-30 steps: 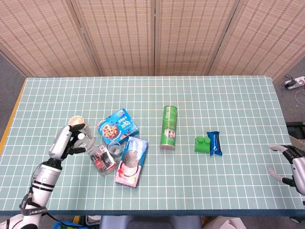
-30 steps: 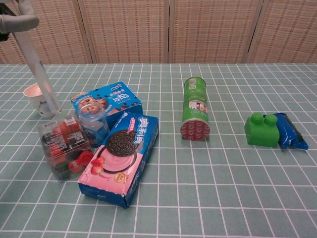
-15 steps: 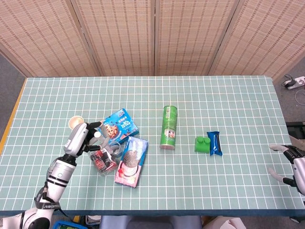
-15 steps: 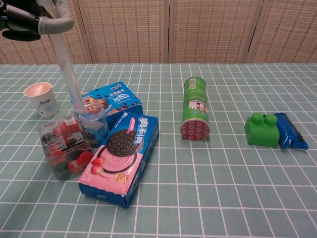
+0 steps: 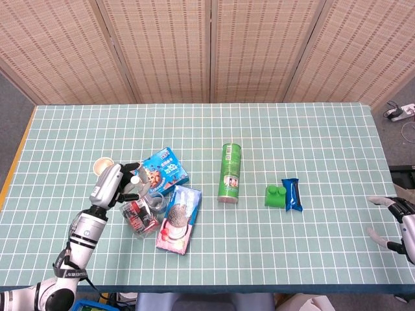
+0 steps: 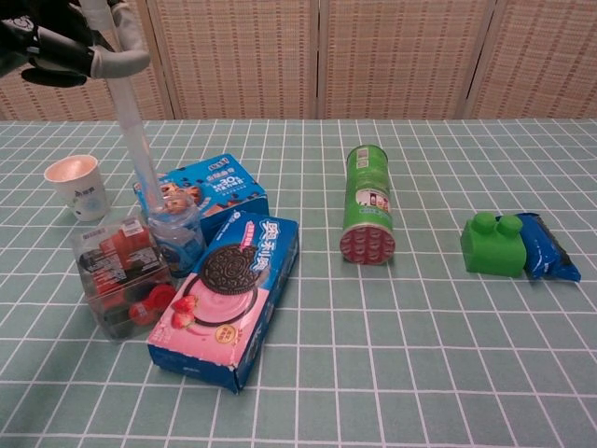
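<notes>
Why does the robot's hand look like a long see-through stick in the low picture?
In the chest view the left hand sits very near the lens at the top corner, and the stick is a long clear tube it is holding; in the head view the same hand looks sharp and ordinary above the clear box.

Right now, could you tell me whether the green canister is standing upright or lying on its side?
Lying on its side: the green canister rests lengthwise on the table, its red end facing the chest camera.
</notes>
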Robot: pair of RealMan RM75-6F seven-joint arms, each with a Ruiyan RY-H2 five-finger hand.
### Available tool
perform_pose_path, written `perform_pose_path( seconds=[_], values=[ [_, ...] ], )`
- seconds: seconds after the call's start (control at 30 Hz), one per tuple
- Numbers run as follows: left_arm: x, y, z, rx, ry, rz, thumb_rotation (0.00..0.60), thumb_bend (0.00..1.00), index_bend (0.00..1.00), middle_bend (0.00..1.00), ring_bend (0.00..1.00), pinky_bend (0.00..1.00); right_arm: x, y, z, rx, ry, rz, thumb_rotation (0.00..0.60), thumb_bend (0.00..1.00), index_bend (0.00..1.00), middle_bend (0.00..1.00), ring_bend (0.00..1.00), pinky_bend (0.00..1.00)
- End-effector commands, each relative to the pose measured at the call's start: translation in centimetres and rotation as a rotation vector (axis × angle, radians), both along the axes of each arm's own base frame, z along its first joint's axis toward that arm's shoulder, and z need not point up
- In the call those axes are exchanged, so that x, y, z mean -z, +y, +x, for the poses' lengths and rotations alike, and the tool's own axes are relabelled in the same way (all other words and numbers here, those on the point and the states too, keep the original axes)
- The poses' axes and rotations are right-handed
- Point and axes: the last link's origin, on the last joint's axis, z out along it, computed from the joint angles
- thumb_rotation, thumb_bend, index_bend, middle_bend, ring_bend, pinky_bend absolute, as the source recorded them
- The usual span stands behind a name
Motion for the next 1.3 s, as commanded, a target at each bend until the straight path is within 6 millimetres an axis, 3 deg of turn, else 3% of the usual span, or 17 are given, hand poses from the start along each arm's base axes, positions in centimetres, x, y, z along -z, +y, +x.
perform_pose_path(
  seconds=[0.03, 0.37, 0.93, 1.3],
  values=[
    [0.2, 0.0, -0.3, -0.005, -0.002, -0.001, 0.6, 0.51, 0.75, 1.0, 1.0, 1.0, 0.0, 0.0, 0.0, 0.0, 0.0, 0.001, 0.6, 0.17, 0.3, 0.36, 0.29, 0.37],
    [1.8, 0.5, -1.7, -0.01, 0.042, 0.033, 0.6, 0.51, 0.75, 1.0, 1.0, 1.0, 0.0, -0.1, 0.0, 0.004, -0.001, -0.002, 0.6, 0.16, 0.3, 0.36, 0.29, 0.37],
    [5.4, 0.6, -3.2, 0.003, 0.068, -0.053, 0.6, 0.51, 0.74, 1.0, 1.0, 1.0, 0.0, -0.1, 0.0, 0.002, -0.001, 0.002, 0.6, 0.17, 0.3, 0.36, 0.29, 0.37],
    [6.4, 1.1, -3.9, -0.002, 0.083, -0.035, 0.6, 0.5, 0.72, 1.0, 1.0, 1.0, 0.0, -0.1, -0.1, 0.004, 0.0, 0.001, 0.6, 0.16, 0.3, 0.36, 0.29, 0.37]
  ],
)
